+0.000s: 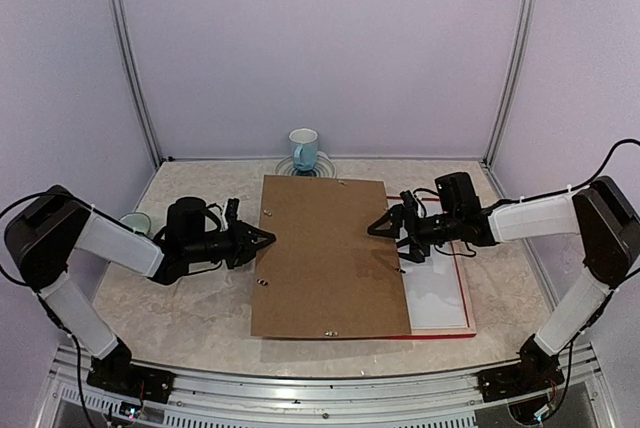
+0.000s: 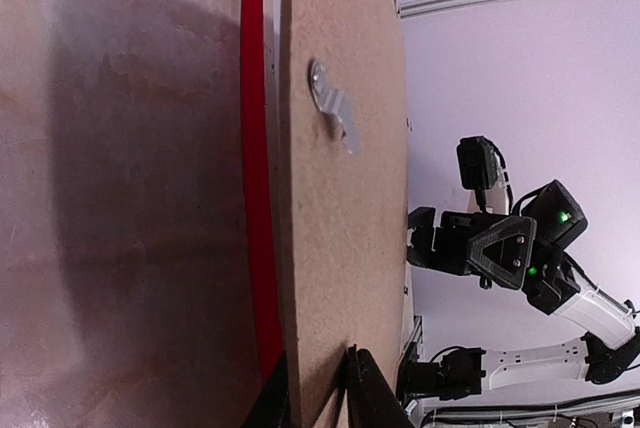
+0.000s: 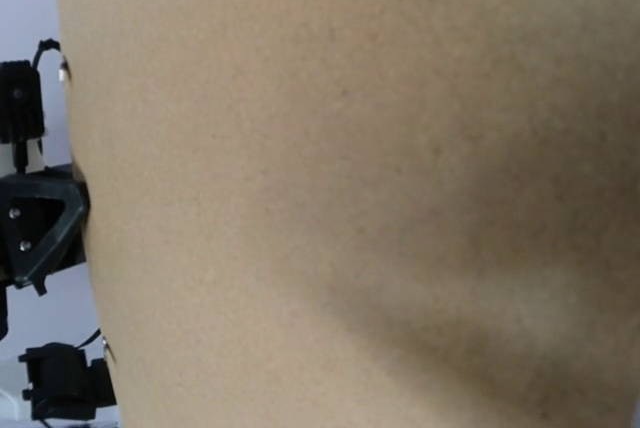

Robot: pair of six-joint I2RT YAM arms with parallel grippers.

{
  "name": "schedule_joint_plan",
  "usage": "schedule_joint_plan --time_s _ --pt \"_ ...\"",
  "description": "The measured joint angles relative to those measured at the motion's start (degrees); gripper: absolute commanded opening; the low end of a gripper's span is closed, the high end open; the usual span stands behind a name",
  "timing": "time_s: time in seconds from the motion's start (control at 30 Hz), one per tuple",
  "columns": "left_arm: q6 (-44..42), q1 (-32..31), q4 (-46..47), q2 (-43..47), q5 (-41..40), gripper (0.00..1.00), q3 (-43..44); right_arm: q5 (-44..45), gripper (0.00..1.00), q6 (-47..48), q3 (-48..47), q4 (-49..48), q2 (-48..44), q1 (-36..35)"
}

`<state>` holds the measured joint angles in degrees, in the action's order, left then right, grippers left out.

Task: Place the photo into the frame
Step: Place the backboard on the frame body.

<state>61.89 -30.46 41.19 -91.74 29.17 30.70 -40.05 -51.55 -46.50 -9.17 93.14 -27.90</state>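
The left pincer (image 1: 268,239) pinches the left edge of a brown backing board (image 1: 325,253), one finger on each face. The board stretches away from its tips and is held tilted, this edge raised off the table (image 1: 180,308). A small metal turn-clip (image 2: 333,113) sits on the board's upper face just ahead of the fingers.

Beneath the board, to the right of the left pincer's tips, lies the red frame (image 2: 258,198), flat on the table. The right pincer (image 1: 386,241) stands spread wide at the board's opposite edge, facing the left one. Below and behind it a white sheet (image 1: 437,303) lies inside the frame. Whether that is the photo I cannot tell.

The table has a pale, marbled beige top. Lilac walls (image 1: 330,48) with slim metal posts (image 1: 130,58) close it in. A blue-and-white mug (image 1: 303,148) stands beyond both pincers by the back wall. A small greenish cup (image 1: 135,220) sits behind the left pincer, beside its arm.
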Motion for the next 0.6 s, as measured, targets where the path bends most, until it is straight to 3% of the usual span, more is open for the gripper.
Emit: schedule_joint_plan --time_s 0.6 --pt "2.8 -2.5 9.0 -14.8 1.4 0.29 4.9 3.0 0.99 1.9 3.3 5.0 -3.3 4.1"
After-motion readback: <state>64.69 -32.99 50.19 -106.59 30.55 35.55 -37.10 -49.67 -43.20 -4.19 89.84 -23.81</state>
